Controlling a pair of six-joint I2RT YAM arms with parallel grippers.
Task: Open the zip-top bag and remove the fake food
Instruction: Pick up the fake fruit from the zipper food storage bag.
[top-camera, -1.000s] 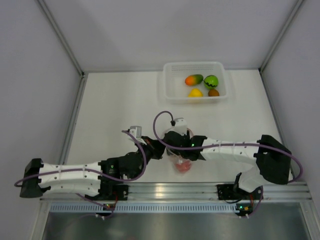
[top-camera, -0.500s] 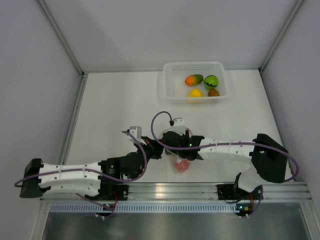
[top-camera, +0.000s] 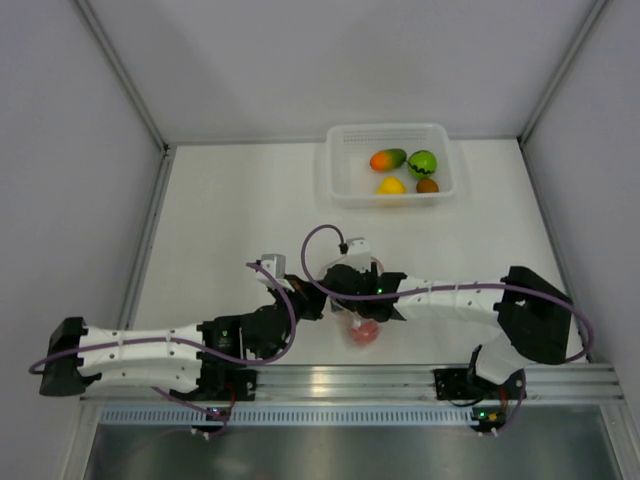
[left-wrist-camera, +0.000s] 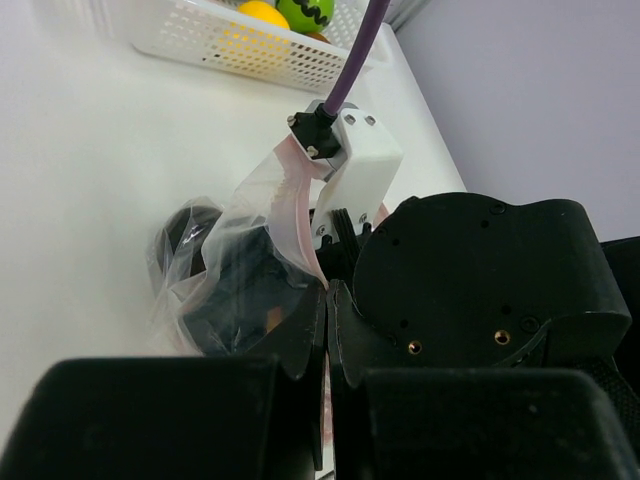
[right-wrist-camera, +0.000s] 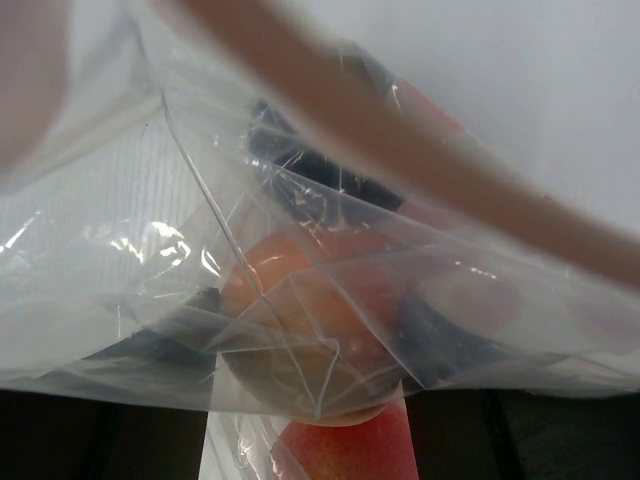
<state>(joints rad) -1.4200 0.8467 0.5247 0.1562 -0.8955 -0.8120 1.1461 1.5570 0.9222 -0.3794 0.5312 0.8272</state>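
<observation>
The job looks past halfway. On the left, the white table (top-camera: 230, 220) lies bare between the side wall and the arms, so the left arm has free room to swing out that way.

The left gripper (left-wrist-camera: 327, 300) is clamped tight on the mouth of the clear, crinkly zip-top bag (left-wrist-camera: 235, 250), pinching it by the pink-red zip strip (left-wrist-camera: 295, 200) and holding that edge up. The bag sits near the front edge of the table, just behind the metal rail (top-camera: 340, 380), so there is little room towards the arms. Its mouth is open.

The right gripper (top-camera: 358, 308) reaches into the bag from the right. The plastic blurs its fingers, but they are spread apart; I cannot tell whether they hold anything.

At least two pieces remain inside: a round peach-orange plastic fruit (right-wrist-camera: 268, 272) and a pink-red plastic fruit (top-camera: 367, 333) low in the bag. There may be more, since dark shapes also show through the film.

Back and to the right stands the white translucent rectangular tray (top-camera: 336, 190), well apart from the bag. It holds an orange-green plastic mango (top-camera: 387, 158), a yellow fruit (top-camera: 391, 185), a green fruit with black marks (top-camera: 422, 162) and a small brown fruit (top-camera: 427, 185). The table between bag and tray is open, and the tray's left half has space.
</observation>
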